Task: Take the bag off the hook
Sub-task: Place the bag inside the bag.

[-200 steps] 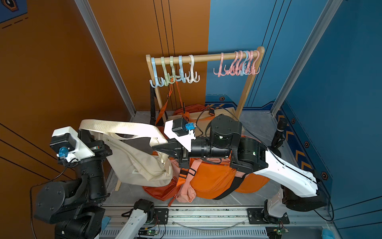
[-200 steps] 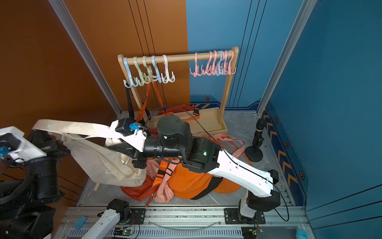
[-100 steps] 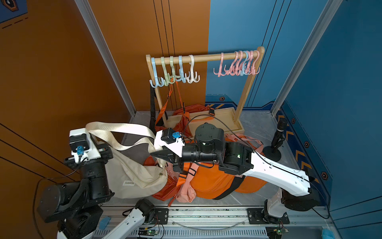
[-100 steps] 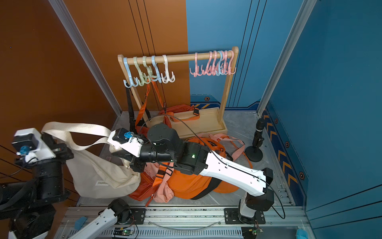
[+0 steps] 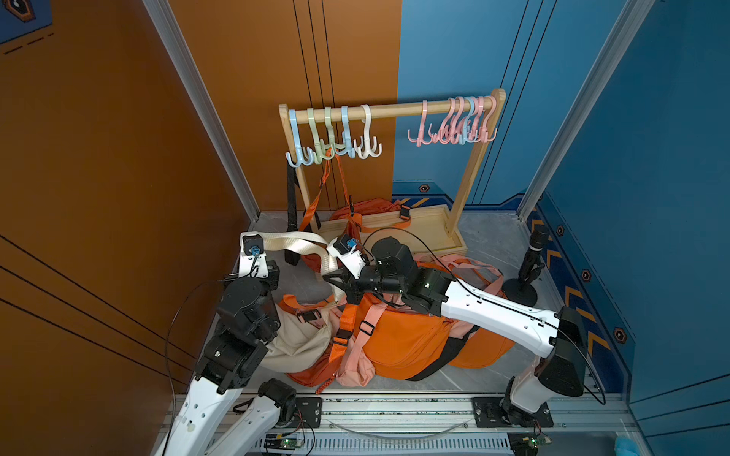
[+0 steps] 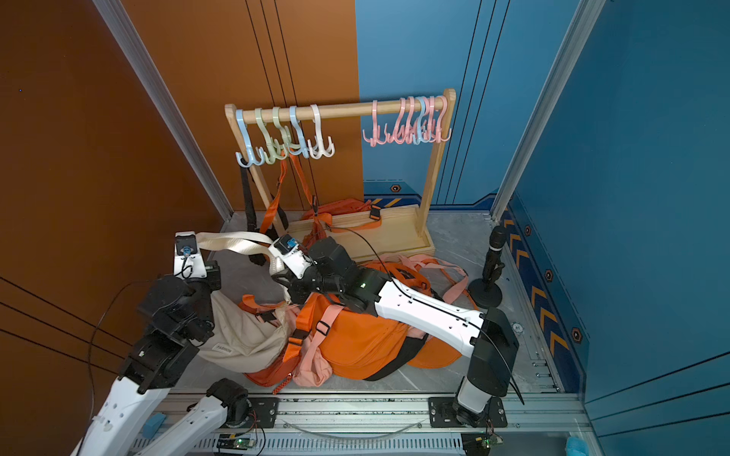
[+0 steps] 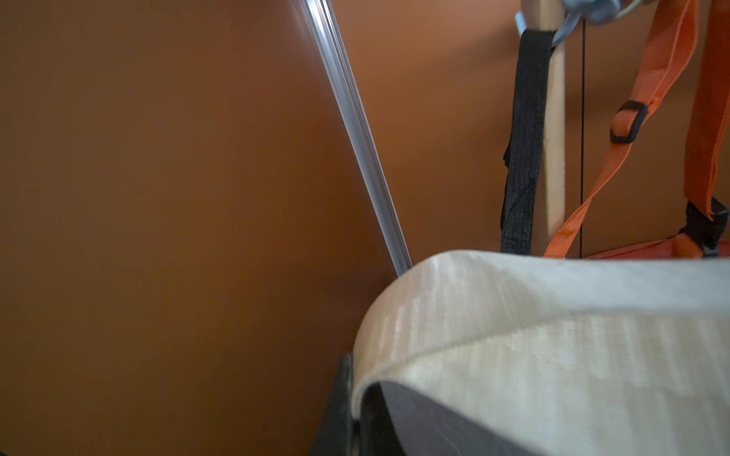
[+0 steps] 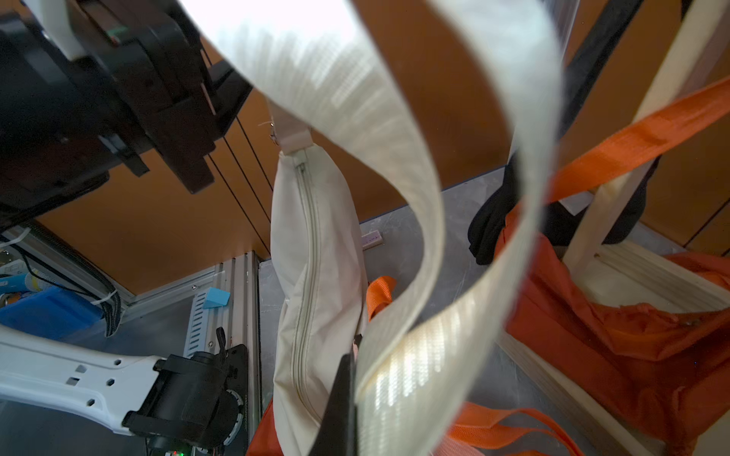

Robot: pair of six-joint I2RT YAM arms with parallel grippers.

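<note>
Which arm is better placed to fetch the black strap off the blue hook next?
Probably left: the left gripper, shut on the cream strap, sits beside the black strap under the blue hook; the right gripper, also shut on it, is farther, by the orange bags.

cream bag (image 5: 300, 343) with a ribbed cream strap (image 5: 294, 241), orange bags (image 5: 403, 343), a pink bag (image 5: 357, 369), pastel blue, green, white and pink hooks (image 5: 345, 130), my arms (image 5: 493, 316) white and black

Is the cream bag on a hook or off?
Off: the cream bag is down at the floor pile, its strap well below the hooks.
</note>
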